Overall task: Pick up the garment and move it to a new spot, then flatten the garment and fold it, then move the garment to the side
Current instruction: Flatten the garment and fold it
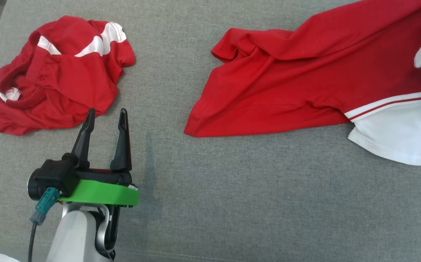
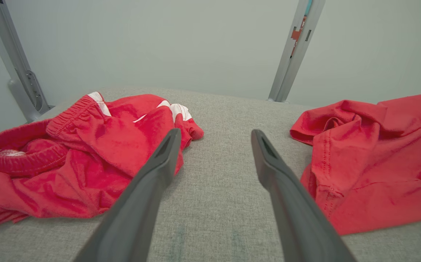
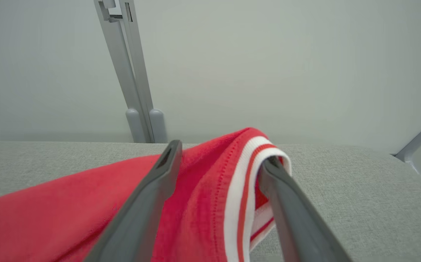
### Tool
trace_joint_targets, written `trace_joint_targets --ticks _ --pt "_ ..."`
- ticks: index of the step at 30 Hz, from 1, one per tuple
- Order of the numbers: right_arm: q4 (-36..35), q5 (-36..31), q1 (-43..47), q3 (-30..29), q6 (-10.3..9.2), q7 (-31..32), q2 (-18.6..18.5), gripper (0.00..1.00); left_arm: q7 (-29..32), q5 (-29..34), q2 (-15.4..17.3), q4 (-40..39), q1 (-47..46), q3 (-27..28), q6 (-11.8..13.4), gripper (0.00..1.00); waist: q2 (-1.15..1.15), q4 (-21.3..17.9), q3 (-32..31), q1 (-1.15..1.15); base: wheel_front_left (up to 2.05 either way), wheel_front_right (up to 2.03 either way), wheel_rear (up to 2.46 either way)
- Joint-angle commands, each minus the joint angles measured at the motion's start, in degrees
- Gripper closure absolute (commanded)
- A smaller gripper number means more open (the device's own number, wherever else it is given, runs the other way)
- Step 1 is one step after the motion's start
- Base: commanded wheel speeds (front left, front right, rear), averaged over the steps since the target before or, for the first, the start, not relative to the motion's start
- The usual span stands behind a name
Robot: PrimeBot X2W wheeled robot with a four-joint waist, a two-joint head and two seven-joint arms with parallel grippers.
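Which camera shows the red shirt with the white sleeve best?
The head view: the red shirt lies spread out nearly whole, white sleeve included. The left wrist view catches its rumpled red end; the right wrist view, its striped edge up close.

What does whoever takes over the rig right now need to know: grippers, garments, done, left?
Left gripper: open, empty, beside the crumpled red garment on the grey surface.
Right gripper: open, fingers straddling the striped edge of the red shirt, trim draped over one fingertip.
Done: shirt lies partly spread, still wrinkled, not folded.
Left: flatten, fold, move aside.
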Motion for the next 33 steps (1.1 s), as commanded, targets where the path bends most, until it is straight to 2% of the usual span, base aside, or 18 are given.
trace_joint_targets --ticks 1,8,14,18,27,33 --pt "0.8 0.8 1.6 0.0 -0.1 -0.4 -0.1 0.0 0.0 0.3 0.0 0.3 -0.4 -0.1 -0.1 0.0 0.0 -0.1 -0.8 0.0 0.0 0.0 0.0" --pt "2.3 6.5 7.3 0.1 -0.1 -1.9 2.9 0.0 0.0 0.2 0.0 2.1 2.1 1.6 -0.1 0.0 0.0 -2.6 -5.9 0.0 0.0 0.0 0.0" --pt "-1.6 8.6 14.8 3.3 -0.1 -4.2 5.0 0.0 0.0 -0.2 0.4 3.8 4.2 2.5 -0.1 0.0 0.0 -5.4 -10.8 0.0 0.0 0.0 0.0" --pt "-7.7 8.1 22.0 6.6 -0.1 -7.0 6.3 0.0 0.0 -0.4 0.7 4.7 5.7 3.3 -0.1 0.0 0.0 -6.9 -13.8 0.0 0.0 0.0 0.0" --pt "-29.9 5.8 38.5 12.5 -0.1 -9.4 10.7 0.0 0.0 -0.9 0.5 6.5 8.2 6.5 -0.1 0.0 0.0 -9.9 -17.1 0.0 0.0 0.0 0.0" --pt "-36.4 5.7 45.3 14.1 -0.1 -7.6 12.5 0.0 0.0 -0.5 0.5 8.6 7.3 6.1 -0.1 0.0 0.0 -10.9 -19.1 0.0 0.0 0.0 0.0"
